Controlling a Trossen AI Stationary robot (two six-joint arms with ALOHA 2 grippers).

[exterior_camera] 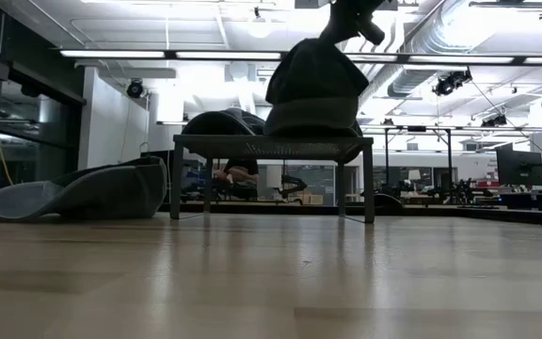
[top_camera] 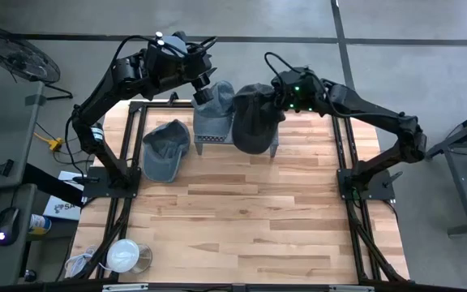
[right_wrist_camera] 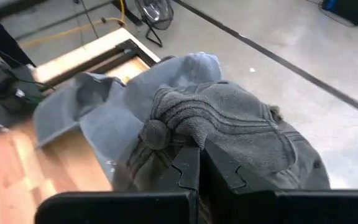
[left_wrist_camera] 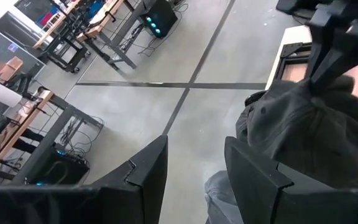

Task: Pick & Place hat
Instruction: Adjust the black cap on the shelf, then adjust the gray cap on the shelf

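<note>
My right gripper is shut on a dark grey hat over the right part of a low grey rack at the table's far side. Beside that hat, a blue-grey hat lies on the rack's top. Another blue-grey hat lies flat on the table left of the rack. My left gripper stands open, raised above the far end of the rack, with nothing between its fingers. My right gripper pinches a bunched fold of the dark hat's crown between its two shut fingers. It comes slanting down from the table's right side. The hat hangs below the fingers, and its lower edge sits at the rack's top.
A white round container stands at the table's near left corner. Black frame rails run along the table's left and right sides. Bare wood fills the table's near half.
</note>
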